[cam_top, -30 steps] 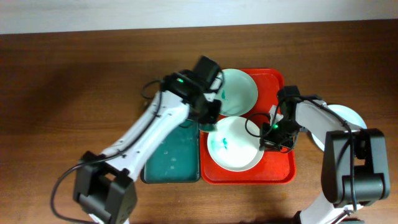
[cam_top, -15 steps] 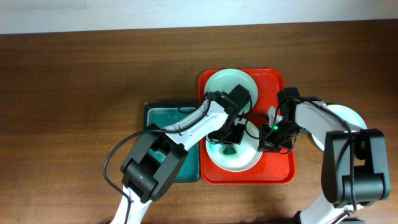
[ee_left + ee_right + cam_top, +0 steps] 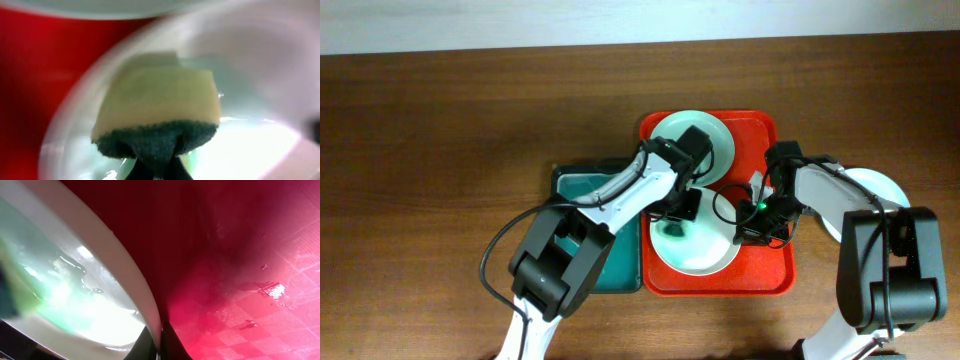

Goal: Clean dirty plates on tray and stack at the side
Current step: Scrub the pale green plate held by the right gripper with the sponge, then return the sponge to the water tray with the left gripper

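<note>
The red tray (image 3: 775,272) holds a pale mint plate (image 3: 718,150) at the back and a white plate (image 3: 705,255) in front. My left gripper (image 3: 677,222) is shut on a yellow-and-green sponge (image 3: 159,112) and presses it onto the white plate (image 3: 250,75). My right gripper (image 3: 750,222) is shut on the right rim of the white plate (image 3: 127,275) and holds it on the tray (image 3: 250,255). A light blue plate (image 3: 880,190) lies on the table to the right of the tray.
A dark teal basin (image 3: 605,262) stands against the tray's left side. The left arm (image 3: 610,200) reaches across it. Brown table top (image 3: 440,150) lies all around.
My left gripper came from the basin's edge onto the white plate with the sponge, then shifted slightly up and left on it. The right gripper has not moved.
</note>
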`<state>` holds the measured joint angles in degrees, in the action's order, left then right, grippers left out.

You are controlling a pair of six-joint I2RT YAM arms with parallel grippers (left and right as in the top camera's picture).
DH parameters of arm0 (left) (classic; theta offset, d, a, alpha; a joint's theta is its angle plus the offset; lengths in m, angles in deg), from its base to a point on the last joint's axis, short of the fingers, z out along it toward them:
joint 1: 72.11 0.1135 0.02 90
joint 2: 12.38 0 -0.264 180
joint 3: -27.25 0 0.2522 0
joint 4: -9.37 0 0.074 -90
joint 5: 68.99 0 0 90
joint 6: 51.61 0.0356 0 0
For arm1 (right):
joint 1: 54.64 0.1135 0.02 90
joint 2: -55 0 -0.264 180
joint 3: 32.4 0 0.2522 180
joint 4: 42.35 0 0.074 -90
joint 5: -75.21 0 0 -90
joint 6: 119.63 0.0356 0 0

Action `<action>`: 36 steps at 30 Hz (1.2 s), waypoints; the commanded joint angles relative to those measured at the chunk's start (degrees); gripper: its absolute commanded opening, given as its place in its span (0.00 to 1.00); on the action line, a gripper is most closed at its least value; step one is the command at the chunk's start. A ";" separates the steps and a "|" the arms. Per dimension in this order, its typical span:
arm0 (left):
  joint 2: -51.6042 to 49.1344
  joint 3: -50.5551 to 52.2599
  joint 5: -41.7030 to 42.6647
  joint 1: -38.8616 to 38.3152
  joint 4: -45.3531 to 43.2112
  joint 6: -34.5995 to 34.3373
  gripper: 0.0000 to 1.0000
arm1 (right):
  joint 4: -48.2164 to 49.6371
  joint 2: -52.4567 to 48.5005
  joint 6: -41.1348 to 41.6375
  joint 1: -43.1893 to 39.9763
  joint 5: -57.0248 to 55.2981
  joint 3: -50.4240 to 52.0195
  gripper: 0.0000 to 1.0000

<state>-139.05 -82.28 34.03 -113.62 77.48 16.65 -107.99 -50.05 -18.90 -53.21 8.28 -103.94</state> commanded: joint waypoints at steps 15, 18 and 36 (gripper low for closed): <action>-2.97 1.18 -23.39 1.25 10.25 -2.91 0.00 | 0.02 -2.69 0.20 0.13 -5.88 2.08 0.04; -2.97 -0.04 -23.61 1.33 13.55 -5.16 0.00 | -0.44 -2.69 0.15 0.13 -5.90 2.08 0.05; 6.99 -6.67 -28.55 11.43 27.45 -6.12 0.00 | -1.36 -2.69 0.00 0.13 -5.90 2.08 0.05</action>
<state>-132.58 -96.77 9.22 -104.79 109.17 9.40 -109.47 -50.45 -19.10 -52.80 9.51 -103.68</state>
